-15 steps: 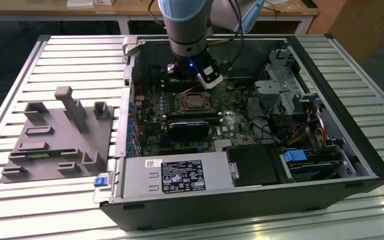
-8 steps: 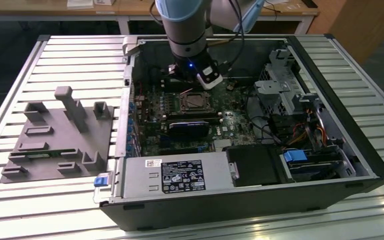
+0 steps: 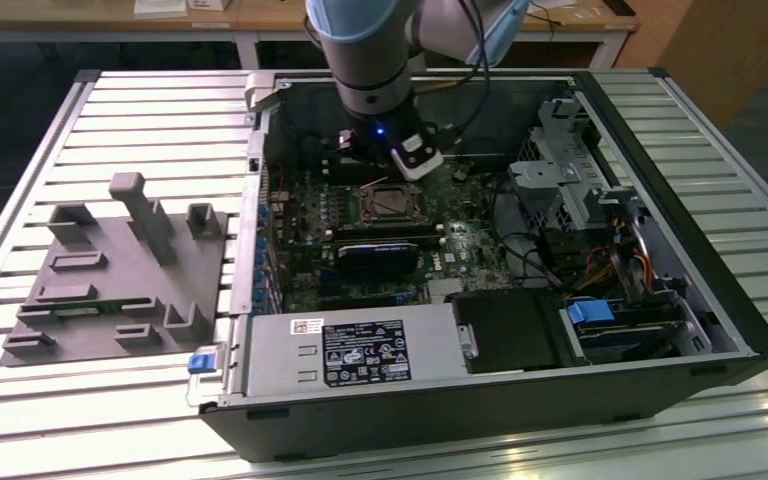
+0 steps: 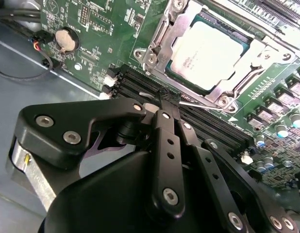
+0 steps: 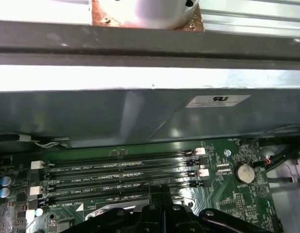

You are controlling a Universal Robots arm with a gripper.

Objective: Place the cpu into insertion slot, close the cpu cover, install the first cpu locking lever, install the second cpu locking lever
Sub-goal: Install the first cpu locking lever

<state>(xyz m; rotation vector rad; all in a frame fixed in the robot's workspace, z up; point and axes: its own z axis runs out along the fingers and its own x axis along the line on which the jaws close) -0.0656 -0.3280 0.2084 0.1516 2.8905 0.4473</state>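
Your slatted metal table (image 3: 91, 420) carried the open computer case (image 3: 491, 420), which lay on its side. A grey moulded fixture (image 3: 117, 280) sat beside it on the exterior view's left. Inside the case, the power supply (image 3: 344, 355) ran along the near wall, and the green motherboard (image 3: 304, 270) covered the floor beyond it.

Your arm (image 3: 371, 50) hung over the far part of the board, with the gripper (image 3: 404, 160) low above it, just behind the insertion slot (image 3: 367, 203). In the first wrist view, the black memory slots (image 5: 121, 170) lay between the gripper (image 5: 162, 206) and the case wall.

In the second wrist view, the cpu cover (image 4: 257, 51) lay flat over the socket. The cpu (image 4: 208, 53) was seated inside the cover's window, its dull silver top showing.

The gripper (image 4: 167, 99) had its fingers drawn narrow, with the tips together. They met right at a thin silvery locking lever (image 4: 191, 103), which ran along the socket's edge next to the memory slots (image 4: 140, 80). The rod showed on both sides of the tips. The tips did not pinch it; at most they pressed on it.

A round coin cell (image 4: 65, 40) sat on the board, well apart from the socket.
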